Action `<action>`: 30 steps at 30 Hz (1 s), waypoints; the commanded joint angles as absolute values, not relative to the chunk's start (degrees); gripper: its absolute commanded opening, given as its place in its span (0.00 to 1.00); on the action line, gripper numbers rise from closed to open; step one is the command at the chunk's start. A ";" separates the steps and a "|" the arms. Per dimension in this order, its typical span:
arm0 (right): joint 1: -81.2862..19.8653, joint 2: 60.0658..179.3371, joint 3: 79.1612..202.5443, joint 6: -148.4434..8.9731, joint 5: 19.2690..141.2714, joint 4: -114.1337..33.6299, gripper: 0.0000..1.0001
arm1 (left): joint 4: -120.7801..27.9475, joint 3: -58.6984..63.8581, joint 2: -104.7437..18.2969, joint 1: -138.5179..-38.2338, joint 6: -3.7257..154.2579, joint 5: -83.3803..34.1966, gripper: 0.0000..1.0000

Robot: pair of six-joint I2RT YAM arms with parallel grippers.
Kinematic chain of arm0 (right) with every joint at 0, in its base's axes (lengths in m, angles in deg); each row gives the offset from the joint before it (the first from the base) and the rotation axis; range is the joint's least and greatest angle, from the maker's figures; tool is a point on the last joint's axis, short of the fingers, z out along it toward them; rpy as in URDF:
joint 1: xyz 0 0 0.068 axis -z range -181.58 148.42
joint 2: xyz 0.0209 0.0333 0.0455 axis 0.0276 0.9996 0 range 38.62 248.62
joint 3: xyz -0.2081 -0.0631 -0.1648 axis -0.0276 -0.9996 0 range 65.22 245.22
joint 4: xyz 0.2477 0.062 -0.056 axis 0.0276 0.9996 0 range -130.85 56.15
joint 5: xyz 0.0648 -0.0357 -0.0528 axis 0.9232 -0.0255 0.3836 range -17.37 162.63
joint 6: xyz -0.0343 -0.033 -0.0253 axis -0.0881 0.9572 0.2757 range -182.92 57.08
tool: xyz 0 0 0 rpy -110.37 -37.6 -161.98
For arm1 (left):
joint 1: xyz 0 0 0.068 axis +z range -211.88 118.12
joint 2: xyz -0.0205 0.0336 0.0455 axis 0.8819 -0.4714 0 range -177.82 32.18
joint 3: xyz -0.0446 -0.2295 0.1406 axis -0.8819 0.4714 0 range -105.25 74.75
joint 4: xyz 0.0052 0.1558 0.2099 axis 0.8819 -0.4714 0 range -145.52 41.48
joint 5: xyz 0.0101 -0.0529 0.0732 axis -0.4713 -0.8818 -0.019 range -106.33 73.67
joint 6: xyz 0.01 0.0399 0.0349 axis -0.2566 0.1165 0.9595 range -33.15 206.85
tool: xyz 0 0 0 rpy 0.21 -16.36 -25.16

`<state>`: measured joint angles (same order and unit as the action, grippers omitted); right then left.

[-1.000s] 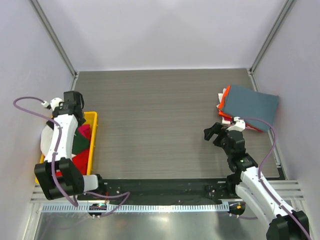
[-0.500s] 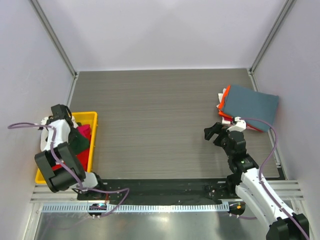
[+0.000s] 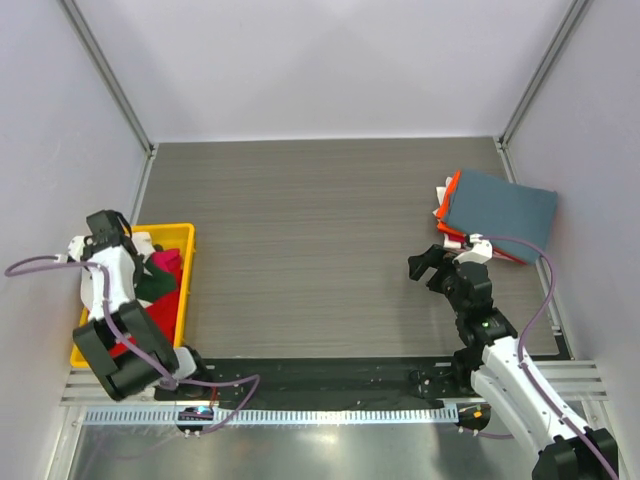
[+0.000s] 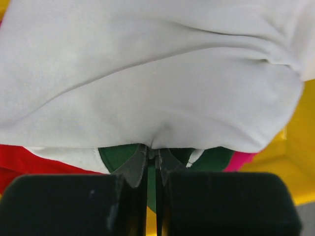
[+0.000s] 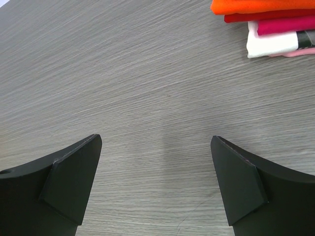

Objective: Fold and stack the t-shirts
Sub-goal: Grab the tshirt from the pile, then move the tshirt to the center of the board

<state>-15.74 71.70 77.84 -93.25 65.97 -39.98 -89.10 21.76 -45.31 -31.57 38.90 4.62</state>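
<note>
Loose t-shirts (image 3: 160, 276) lie in the bin (image 3: 188, 262) at the table's (image 3: 320, 230) near left; the folded stack (image 3: 497, 214) sits far right, well apart.

Me watching feed: left arm (image 3: 112, 285) showing white link shells and black joint housings. Right arm (image 3: 505, 360) wearing same white-and-black scheme. Mauve left cable (image 3: 40, 262) looping off left arm, and matching right cable (image 3: 546, 290) running along right arm. Left gripper (image 4: 153, 156) showing dark left fingers (image 4: 135, 169) tapering to thin tips over blocky matte-black body. Right gripper (image 5: 156, 142) showing right fingers (image 5: 69, 182) as broad black wedges with bevelled faces.
</note>
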 commanded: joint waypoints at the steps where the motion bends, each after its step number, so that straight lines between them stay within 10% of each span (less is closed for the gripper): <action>1: -16.00 70.96 78.75 -93.86 65.77 -42.25 0.99 | -88.59 21.84 -35.35 -31.29 35.27 2.31 0.00; 17: -15.91 71.84 78.84 -93.60 66.56 -42.69 0.98 | -87.04 6.70 -15.28 -52.02 6.91 -22.46 0.00; 30: -16.00 72.37 78.93 -93.68 66.57 -42.96 0.98 | -73.05 -12.96 -37.50 -90.06 10.37 -20.91 0.00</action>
<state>-15.74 72.03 77.84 -93.25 66.78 -40.20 -80.77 -10.44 -33.42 -84.33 9.85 -18.61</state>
